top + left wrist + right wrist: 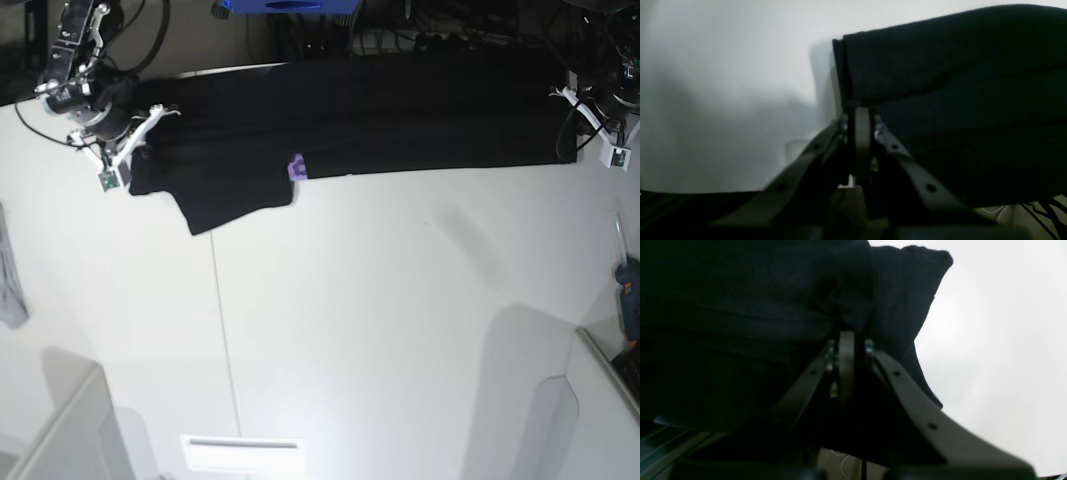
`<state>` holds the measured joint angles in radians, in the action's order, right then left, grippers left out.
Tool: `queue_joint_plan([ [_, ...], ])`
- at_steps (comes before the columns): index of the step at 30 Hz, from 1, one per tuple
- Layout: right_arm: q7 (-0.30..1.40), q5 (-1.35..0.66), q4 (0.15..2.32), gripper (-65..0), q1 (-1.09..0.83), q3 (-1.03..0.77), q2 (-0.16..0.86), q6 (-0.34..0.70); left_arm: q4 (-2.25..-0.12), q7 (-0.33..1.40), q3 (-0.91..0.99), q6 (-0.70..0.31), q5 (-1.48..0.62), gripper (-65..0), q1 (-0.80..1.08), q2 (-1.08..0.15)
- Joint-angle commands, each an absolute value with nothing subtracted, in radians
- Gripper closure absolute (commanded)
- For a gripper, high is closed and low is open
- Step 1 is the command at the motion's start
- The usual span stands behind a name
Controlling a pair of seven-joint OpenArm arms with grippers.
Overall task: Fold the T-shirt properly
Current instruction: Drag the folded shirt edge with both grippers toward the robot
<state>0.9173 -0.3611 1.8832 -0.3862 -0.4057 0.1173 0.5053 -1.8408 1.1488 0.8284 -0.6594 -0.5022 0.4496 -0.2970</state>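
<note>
The black T-shirt (380,115) is stretched in a long band across the far side of the white table (400,320), and a bit of purple print (296,167) shows at its near edge. One sleeve (235,200) lies toward me at the left. My right gripper (150,118) is shut on the shirt's left end. In the right wrist view, that gripper (848,335) pinches bunched black cloth (740,306). My left gripper (574,100) is shut on the right end. The left wrist view shows it (860,111) clamped on a folded edge of the shirt (957,83).
A small grey cloth (10,280) hangs at the table's left edge. A blue box (285,6) and cables sit behind the far edge. A teal tool (628,295) lies at the right edge, and a white slotted panel (240,452) lies at the near edge.
</note>
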Motion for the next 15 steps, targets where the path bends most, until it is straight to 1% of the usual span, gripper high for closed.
queue_joint_plan([
  [1,0.901,-0.364,1.902,0.0,-0.381,-0.410,0.133,0.499,-1.853,1.138,0.835,-0.661,-0.501,0.0,0.460,-0.317],
  [6,0.903,-0.364,1.902,0.0,-0.380,-0.409,0.133,0.496,-1.854,1.138,0.796,-0.661,-0.501,0.0,0.476,-0.320],
  [12,0.903,-0.363,1.899,0.0,-0.381,-0.409,0.134,0.495,-1.857,1.138,0.792,-0.659,-0.501,0.0,0.496,-0.320],
  [15,0.903,-0.363,1.899,0.0,-0.380,-0.409,0.157,0.495,-1.856,1.138,0.792,-0.659,-0.499,0.0,0.512,-0.320],
])
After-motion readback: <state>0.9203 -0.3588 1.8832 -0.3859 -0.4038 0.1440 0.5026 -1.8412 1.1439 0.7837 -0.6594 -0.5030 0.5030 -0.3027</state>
